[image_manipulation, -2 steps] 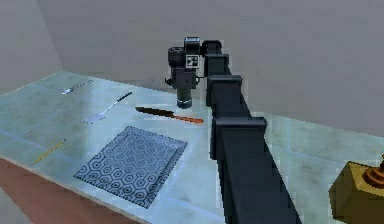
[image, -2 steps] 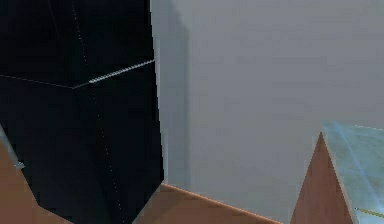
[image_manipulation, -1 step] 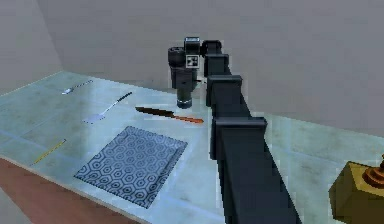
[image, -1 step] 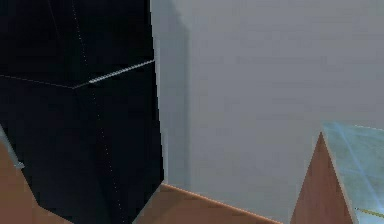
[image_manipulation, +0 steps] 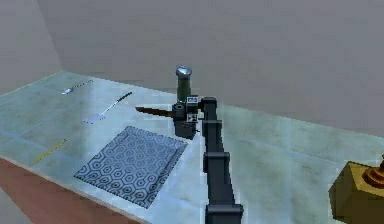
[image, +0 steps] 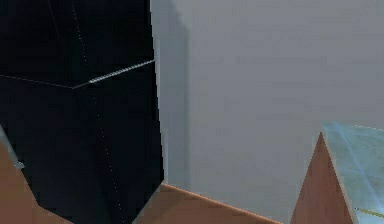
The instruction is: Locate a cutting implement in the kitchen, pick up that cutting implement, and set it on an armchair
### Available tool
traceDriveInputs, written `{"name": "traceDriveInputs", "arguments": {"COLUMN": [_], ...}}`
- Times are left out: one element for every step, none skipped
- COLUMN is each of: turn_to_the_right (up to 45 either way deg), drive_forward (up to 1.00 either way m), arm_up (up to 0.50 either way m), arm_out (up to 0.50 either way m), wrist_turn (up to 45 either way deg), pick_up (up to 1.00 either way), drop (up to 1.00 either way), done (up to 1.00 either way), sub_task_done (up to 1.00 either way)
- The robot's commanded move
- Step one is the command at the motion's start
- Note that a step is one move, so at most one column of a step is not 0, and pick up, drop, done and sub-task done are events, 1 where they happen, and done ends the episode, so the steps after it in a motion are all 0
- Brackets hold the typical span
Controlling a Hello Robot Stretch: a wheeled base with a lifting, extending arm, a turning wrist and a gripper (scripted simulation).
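- Out on the arm side, the arm (image_manipulation: 218, 165) reaches across the pale counter (image_manipulation: 290, 150), with the gripper (image_manipulation: 183, 118) at its far end.
- A dark, pointed knife (image_manipulation: 152, 108) juts toward the view's left from the gripper, low over the counter top. It can't be told whether the gripper holds it or it lies there.
- How the jaws stand can't be told either.
- Just beyond the gripper stands a dark jar (image_manipulation: 185, 82) with a grey cap; its contents are hidden.
- Nearer the counter's front edge, left of the arm, sits a book (image_manipulation: 135, 165), its cover patterned grey.
- A pale utensil (image_manipulation: 108, 107) lies further left.
- At the view's far right sits a brown box (image_manipulation: 358, 192).
- Ahead, there's a black fridge (image: 80, 110) against a grey wall (image: 250, 90).
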Motion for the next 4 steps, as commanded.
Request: {"name": "traceDriveInputs", "arguments": {"turn_to_the_right": [0.0, 0.0, 0.0, 0.0], "drive_forward": [0.0, 0.0, 0.0, 0.0], "arm_up": [0.0, 0.1, 0.06, 0.0], "arm_out": [0.0, 0.0, 0.0, 0.0], "wrist_turn": [0.0, 0.0, 0.0, -45.0], "pick_up": [1.0, 0.0, 0.0, 0.0], "drop": [0.0, 0.0, 0.0, 0.0], "done": [0.0, 0.0, 0.0, 0.0], "sub_task_done": [0.0, 0.0, 0.0, 0.0]}}
